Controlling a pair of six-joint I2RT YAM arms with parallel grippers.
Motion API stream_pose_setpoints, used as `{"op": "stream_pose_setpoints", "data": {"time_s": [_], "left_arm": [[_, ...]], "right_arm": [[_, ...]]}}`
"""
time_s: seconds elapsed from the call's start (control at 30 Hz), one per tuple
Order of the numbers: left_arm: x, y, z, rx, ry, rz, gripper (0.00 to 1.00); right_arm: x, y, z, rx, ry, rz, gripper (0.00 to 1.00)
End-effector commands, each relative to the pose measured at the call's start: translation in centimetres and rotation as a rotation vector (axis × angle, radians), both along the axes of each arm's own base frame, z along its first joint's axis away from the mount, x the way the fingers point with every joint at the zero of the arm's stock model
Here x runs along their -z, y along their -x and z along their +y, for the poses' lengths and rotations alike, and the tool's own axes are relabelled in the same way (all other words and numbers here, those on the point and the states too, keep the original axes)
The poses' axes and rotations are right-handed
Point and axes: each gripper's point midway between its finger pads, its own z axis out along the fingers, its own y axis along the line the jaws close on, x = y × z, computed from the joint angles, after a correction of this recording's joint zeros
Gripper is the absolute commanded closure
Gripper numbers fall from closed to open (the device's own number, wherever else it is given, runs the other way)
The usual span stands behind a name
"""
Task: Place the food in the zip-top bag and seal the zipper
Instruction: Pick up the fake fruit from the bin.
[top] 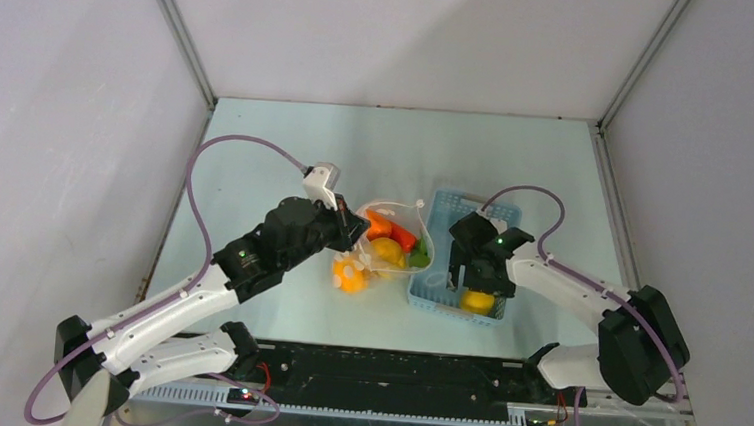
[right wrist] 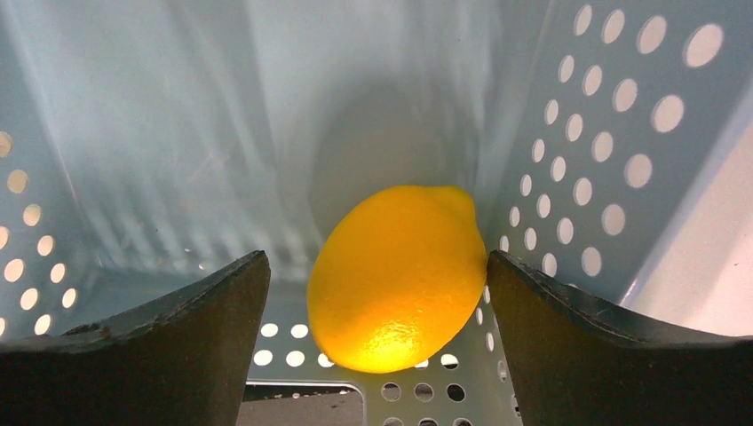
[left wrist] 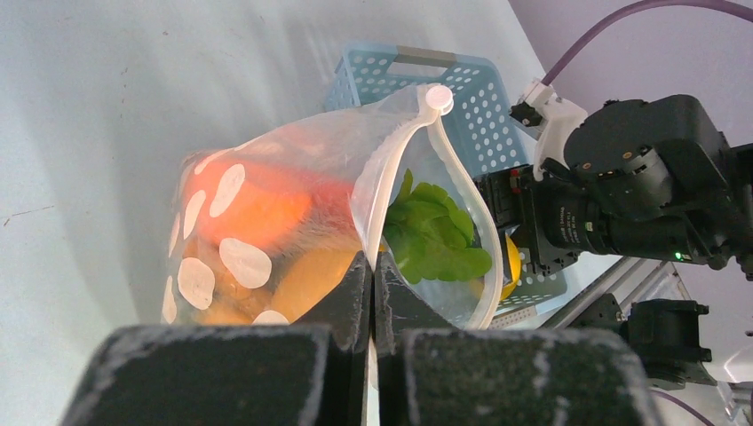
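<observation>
While the blue perforated basket (top: pixel 459 204) stands on the table (top: pixel 287 157), the zip-top bag (top: pixel 396 236) sits just left of it, with its film touching the basket's left wall. The bag's mouth gapes open toward the basket. Its zipper (left wrist: pixel 438 98) is unsealed, and the slider sits at the far end of the strip, above the basket's rim in the left wrist view.

The left gripper (left wrist: pixel 371 266) is clenched on the rim of the bag, on the side away from the basket, with both jaws pressed together over the film. An orange carrot (left wrist: pixel 266 209), a red pepper (top: pixel 403 237) and a green leafy piece (left wrist: pixel 435 231) lie inside the bag.

The right gripper (right wrist: pixel 377 257) is lowered into the basket at its near end with the jaws spread wide, grasping nothing. One yellow lemon (right wrist: pixel 400 280) rests on the basket floor between the jaws, close to the right-hand finger (right wrist: pixel 568 337); whether it touches that finger cannot be told.
</observation>
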Motion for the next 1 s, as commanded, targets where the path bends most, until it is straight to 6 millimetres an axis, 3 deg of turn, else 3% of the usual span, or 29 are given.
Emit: {"op": "stream_pose_setpoints", "data": {"time_s": [0.0, 0.33, 0.77, 0.87, 0.97], "left_arm": [[-2.7, -0.7, 0.0, -0.012, 0.026, -0.061, 1.0], [-2.7, -0.4, 0.7, -0.032, 0.034, -0.066, 1.0], [-3.0, -0.5, 1.2, -0.047, 0.021, -0.078, 1.0], [-3.0, -0.5, 1.3, -0.05, 0.022, -0.08, 1.0], [-2.9, -0.5, 1.3, -0.05, 0.022, -0.078, 1.0]], "right_arm": [[-0.2, -0.4, 1.1, 0.008, -0.018, 0.007, 0.05], [1.3, -0.1, 3.2, -0.044, -0.059, 0.053, 0.15], [2.2, 0.8, 3.7, -0.087, -0.037, 0.088, 0.16], [2.1, 0.7, 3.9, -0.084, -0.044, 0.084, 0.21], [2.1, 0.3, 4.1, -0.1, -0.054, 0.072, 0.33]]}}
